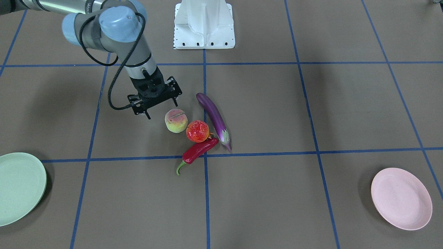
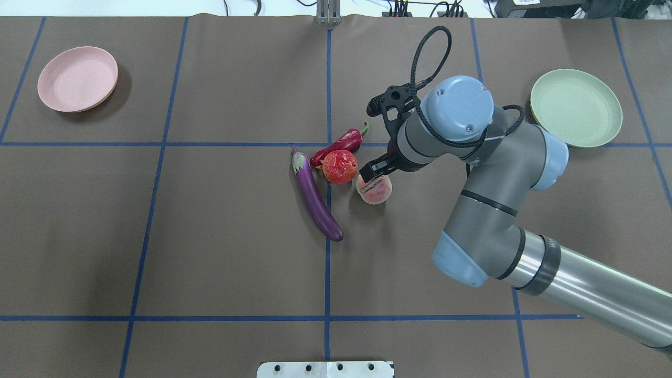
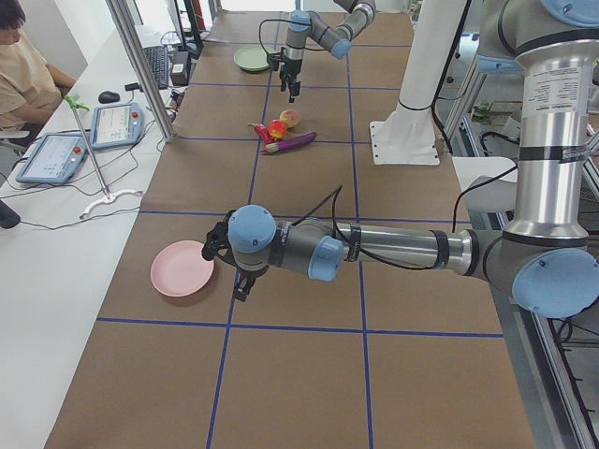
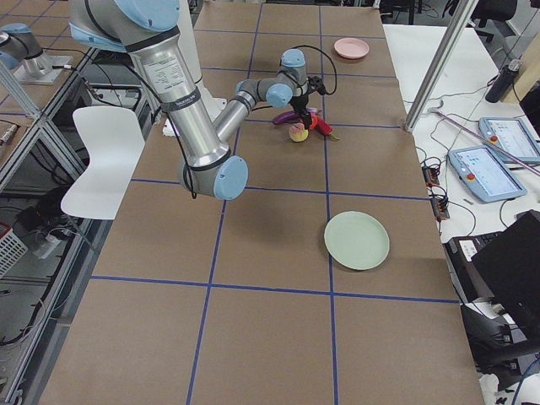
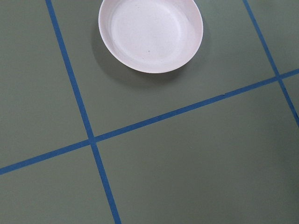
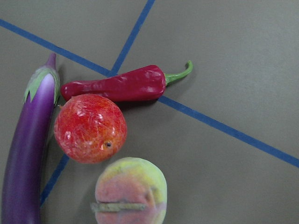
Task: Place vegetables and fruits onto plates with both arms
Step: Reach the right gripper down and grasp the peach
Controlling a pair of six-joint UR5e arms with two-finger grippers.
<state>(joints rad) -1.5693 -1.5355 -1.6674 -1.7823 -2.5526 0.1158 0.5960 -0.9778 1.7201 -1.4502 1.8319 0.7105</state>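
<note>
The peach (image 1: 176,120), the pomegranate-like ball (image 1: 197,131), the red chili (image 1: 199,150) and the purple eggplant (image 1: 214,116) lie close together at the table's middle. My right gripper (image 1: 162,110) is open and empty, hovering just above and beside the peach. The right wrist view shows the peach (image 6: 131,191), ball (image 6: 90,128), chili (image 6: 117,84) and eggplant (image 6: 28,149) below it. My left gripper (image 3: 239,288) hangs next to the pink plate (image 3: 182,268); it is open. The pink plate (image 5: 150,32) and the mint green plate (image 2: 576,107) hold nothing.
The white pedestal (image 1: 204,24) stands at the robot's side of the table. Blue tape lines cross the brown mat. An operator's desk with tablets (image 3: 56,154) runs along the far side. The plates sit at opposite ends of the table.
</note>
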